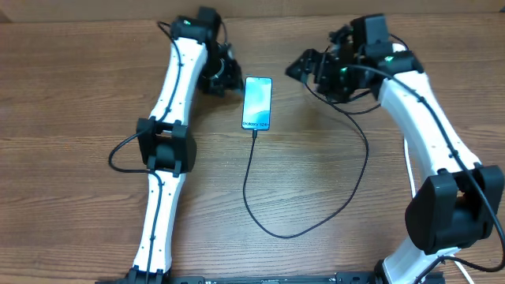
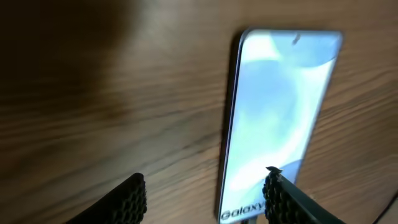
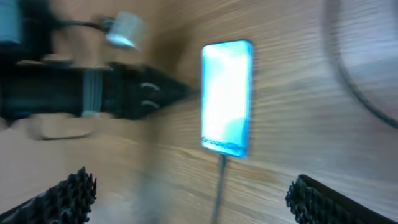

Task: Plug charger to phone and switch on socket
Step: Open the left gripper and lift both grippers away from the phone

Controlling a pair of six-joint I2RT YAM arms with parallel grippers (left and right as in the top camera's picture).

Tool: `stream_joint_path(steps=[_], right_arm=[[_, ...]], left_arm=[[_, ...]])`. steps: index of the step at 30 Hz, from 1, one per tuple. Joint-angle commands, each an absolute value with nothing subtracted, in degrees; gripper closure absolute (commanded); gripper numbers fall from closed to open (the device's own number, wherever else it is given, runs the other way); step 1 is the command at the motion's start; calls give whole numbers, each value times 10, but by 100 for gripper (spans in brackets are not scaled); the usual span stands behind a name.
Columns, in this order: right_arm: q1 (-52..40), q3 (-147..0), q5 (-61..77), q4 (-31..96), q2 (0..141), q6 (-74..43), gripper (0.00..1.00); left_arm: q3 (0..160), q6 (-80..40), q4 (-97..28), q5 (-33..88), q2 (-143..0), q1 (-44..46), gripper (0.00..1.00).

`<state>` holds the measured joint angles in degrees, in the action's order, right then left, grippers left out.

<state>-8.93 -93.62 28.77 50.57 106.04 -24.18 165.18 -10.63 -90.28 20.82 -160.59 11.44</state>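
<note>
Overhead top-down, 2 wrist views share phone [image 1: 257, 102]

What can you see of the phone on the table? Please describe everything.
The phone is a slim rectangle with dark edges and a lit blue-cyan screen bearing dark "Galaxy" text. It lies flat, screen up, on the wooden table, in the upper middle of the overhead view. The thin black charger cable meets its short edge at the text end, apparently plugged in.
</note>
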Motion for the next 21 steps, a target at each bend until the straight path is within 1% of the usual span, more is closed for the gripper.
stream_joint_path(steps=[1,3,5,10,15,21], right_arm=[[-46,-1020,150,577,1056,-208,0],[-24,-1056,86,625,1056,-207,0],[2,-1081,28,654,1056,-207,0],[68,-1085,-49,659,1065,-200,0],[125,-1084,-77,607,1092,-173,0],[161,-1083,-103,543,1148,-173,0]], left_arm=[[1761,-114,-928,188,-1604,92,39],[1800,-115,-932,186,-1600,83,33],[1800,-119,-925,185,-1581,73,1],[1800,-118,-927,189,-1563,47,0],[1800,-116,-933,211,-1549,22,0],[1800,-74,-942,210,-1503,15,0]])
